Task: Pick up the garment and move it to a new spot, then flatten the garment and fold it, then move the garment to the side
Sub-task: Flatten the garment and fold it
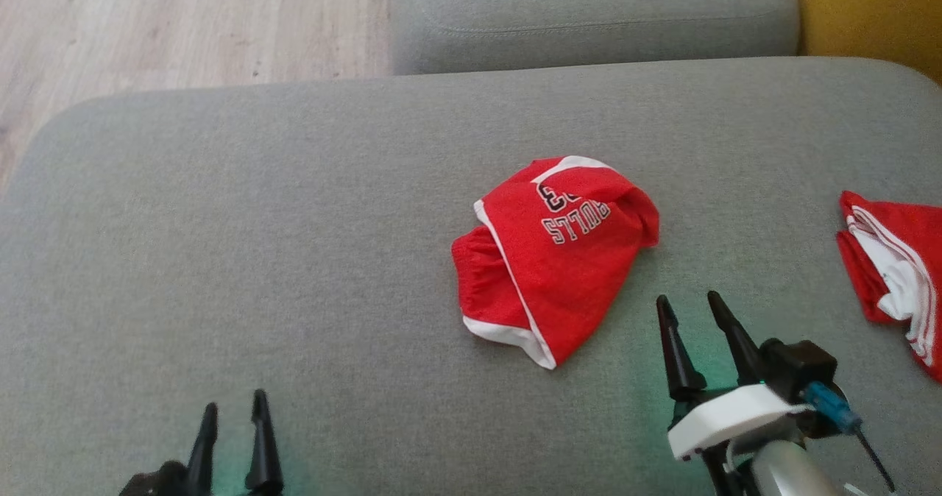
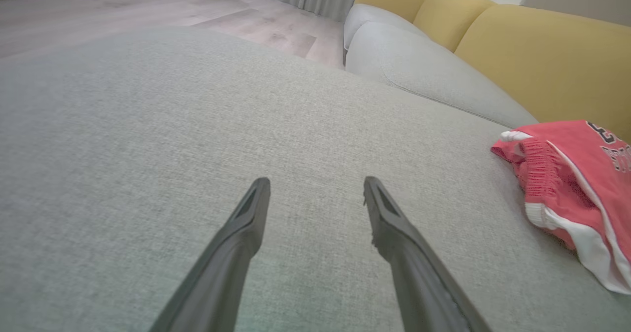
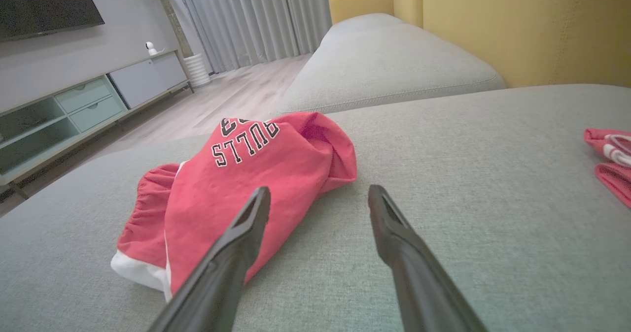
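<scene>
On the grey cushion (image 1: 257,224) the garment (image 1: 556,257) lies near the middle. It is red and loosely doubled over, with its waistband sticking out on the left side and the printed letters facing up. It looks bunched and not flat, so I judge that the flattening and folding are not yet done. The right gripper (image 1: 688,299) is just beside the garment's near right edge, jaws wide open and holding nothing, probably because this edge is the easiest one to reach. The left gripper (image 1: 235,400) is well apart over bare cushion, jaws also wide open and empty, which leaves room for the other arm. A second garment (image 1: 894,260), also red, rests at the far right, apart from both grippers.
</scene>
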You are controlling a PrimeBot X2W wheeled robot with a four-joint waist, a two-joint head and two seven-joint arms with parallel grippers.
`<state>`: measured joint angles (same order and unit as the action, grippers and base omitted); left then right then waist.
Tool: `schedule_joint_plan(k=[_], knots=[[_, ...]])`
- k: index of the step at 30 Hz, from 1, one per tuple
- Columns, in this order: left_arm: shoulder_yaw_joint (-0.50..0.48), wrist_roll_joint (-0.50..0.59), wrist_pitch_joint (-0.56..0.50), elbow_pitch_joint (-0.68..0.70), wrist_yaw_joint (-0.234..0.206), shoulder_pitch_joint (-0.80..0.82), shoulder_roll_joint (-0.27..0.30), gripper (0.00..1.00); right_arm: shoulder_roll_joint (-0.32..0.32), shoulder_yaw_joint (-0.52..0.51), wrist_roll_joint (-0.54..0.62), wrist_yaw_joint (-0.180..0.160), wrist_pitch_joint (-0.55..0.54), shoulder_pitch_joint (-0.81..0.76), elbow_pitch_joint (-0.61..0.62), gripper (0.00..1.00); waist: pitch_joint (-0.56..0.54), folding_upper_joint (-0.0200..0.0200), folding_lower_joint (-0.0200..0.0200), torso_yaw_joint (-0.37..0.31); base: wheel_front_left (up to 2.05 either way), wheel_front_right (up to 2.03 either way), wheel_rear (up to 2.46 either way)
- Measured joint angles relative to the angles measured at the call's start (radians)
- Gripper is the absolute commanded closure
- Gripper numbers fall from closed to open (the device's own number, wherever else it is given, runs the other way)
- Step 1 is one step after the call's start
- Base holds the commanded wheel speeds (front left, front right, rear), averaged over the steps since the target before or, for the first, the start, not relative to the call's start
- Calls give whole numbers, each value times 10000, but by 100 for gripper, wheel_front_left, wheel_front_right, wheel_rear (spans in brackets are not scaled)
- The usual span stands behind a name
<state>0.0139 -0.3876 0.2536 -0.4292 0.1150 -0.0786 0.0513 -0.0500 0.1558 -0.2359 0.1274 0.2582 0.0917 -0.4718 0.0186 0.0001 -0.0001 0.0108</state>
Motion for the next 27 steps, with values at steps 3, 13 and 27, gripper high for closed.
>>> schedule_joint_plan(k=[3,13,27], knots=[[341,0,0,-2,10,106,-13,0,0,199,12,0,0,57,2,0,81,0,0,198,0,0,0],[1570,-362,0,-293,86,407,-12,0,-21,1785,-2,0,-6,3596,-2159,0,417,0,2,1321,0,0,0],[1906,-558,0,-832,86,407,-10,0,-178,1613,401,2,-1289,5580,-6245,0,695,0,1,2307,0,0,0]])
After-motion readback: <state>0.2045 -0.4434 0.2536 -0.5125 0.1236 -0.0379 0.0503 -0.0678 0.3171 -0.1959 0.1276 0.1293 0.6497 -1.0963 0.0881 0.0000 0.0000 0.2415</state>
